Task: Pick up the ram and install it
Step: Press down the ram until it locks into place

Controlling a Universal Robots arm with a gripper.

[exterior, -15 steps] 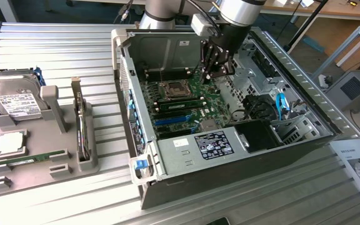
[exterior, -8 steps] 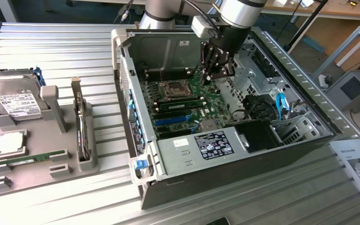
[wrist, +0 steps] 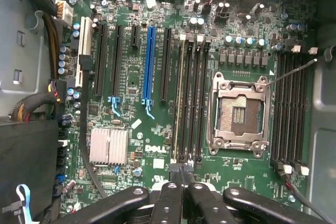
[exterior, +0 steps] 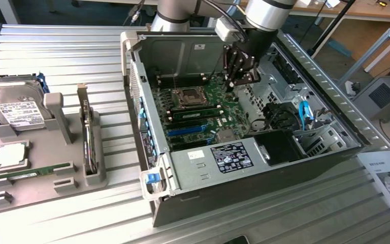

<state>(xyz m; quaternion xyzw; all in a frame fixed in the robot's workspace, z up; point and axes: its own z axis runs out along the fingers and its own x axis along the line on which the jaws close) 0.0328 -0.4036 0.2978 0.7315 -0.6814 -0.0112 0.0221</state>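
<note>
The end effector (wrist: pixel 181 174) has its fingers pressed together, holding nothing, tips poised just above the end of the ram (wrist: pixel 178 98), which sits seated in a slot beside the empty processor socket (wrist: pixel 239 111). The arm (exterior: pixel 266 15) descends near-vertically into the open computer case (exterior: pixel 202 168) lying on the desk (exterior: pixel 66 56). The exterior view adds a grey parts tray (exterior: pixel 46 168) holding another ram stick (exterior: pixel 29 173).

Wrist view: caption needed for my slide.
Shut gripper above a motherboard, by the RAM slots and empty CPU socket.
</note>
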